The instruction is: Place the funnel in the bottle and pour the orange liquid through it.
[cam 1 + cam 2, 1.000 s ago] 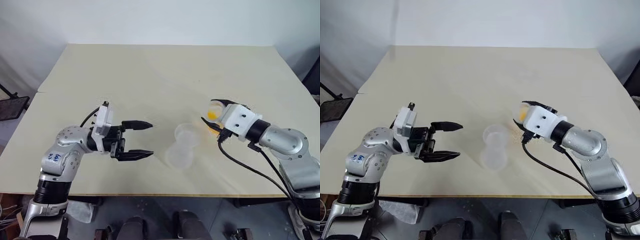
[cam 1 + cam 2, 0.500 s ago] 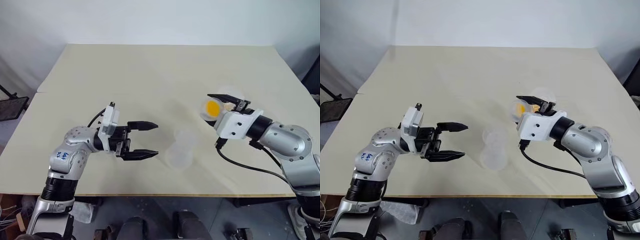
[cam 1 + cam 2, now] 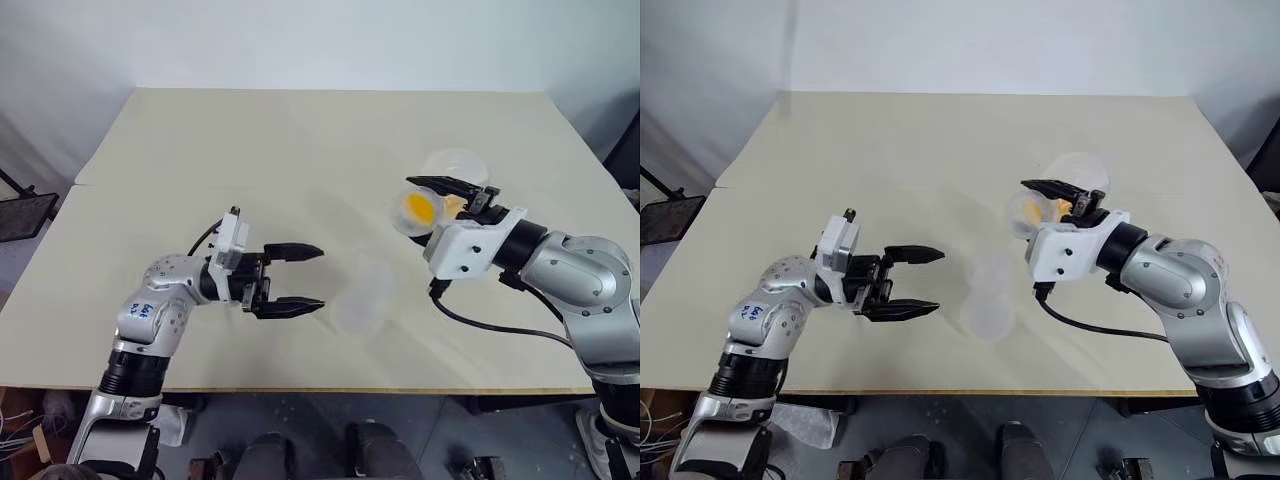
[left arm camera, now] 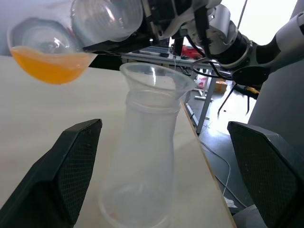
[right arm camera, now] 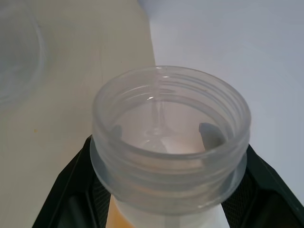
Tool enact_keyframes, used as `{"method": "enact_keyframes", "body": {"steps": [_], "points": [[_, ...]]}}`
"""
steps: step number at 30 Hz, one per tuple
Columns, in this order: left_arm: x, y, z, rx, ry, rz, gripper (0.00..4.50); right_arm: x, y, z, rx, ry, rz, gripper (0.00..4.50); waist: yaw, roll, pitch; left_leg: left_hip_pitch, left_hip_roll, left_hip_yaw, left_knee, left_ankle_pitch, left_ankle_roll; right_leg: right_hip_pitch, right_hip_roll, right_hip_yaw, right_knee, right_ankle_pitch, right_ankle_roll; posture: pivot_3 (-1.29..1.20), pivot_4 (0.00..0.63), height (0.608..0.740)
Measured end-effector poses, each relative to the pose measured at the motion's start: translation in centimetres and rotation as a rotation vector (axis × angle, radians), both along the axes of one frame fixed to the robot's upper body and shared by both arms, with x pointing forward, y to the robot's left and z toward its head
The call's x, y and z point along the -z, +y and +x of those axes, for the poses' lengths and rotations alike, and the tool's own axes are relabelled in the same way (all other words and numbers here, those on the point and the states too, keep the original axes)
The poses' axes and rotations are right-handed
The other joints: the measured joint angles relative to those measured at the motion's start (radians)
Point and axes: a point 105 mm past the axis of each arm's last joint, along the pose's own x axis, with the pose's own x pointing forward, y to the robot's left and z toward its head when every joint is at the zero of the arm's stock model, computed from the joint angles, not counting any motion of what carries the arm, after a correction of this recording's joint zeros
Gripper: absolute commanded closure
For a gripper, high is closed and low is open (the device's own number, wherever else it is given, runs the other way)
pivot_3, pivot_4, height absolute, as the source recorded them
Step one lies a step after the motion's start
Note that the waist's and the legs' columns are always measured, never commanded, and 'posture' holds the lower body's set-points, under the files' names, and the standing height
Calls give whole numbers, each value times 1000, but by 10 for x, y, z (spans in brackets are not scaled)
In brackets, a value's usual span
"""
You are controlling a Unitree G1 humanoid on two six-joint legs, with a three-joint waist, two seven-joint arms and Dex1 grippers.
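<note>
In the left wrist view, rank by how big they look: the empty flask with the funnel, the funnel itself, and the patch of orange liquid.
1. Empty flask, nearest the camera, so partly closeness.
2. Orange liquid and funnel: about alike, too close to rank.

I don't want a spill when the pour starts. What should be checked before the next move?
1. Funnel seated in the bottle neck: ok.
2. Bottle upright on the table: ok.
3. Right pincer shut on the filled flask: ok, it grips the neck.
4. Orange liquid kept inside the flask: ok, no stream seen.
5. Flask mouth above the funnel: not ok, the flask looks off to one side.
6. Left pincer steadying the bottle: not ok, it is open beside the bottle and apart from it.
</note>
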Motion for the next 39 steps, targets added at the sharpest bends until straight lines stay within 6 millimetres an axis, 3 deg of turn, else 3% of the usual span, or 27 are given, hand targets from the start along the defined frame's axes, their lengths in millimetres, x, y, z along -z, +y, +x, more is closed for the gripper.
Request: {"method": "enact_keyframes", "body": {"steps": [39], "points": [[-5,-5,4,24,-17,0,0,8,16,-15,-77,-194,-97,2032,0,0,0,0,0,0,1,0,0,0,0,0,1,0,0,0,150,740]]}}
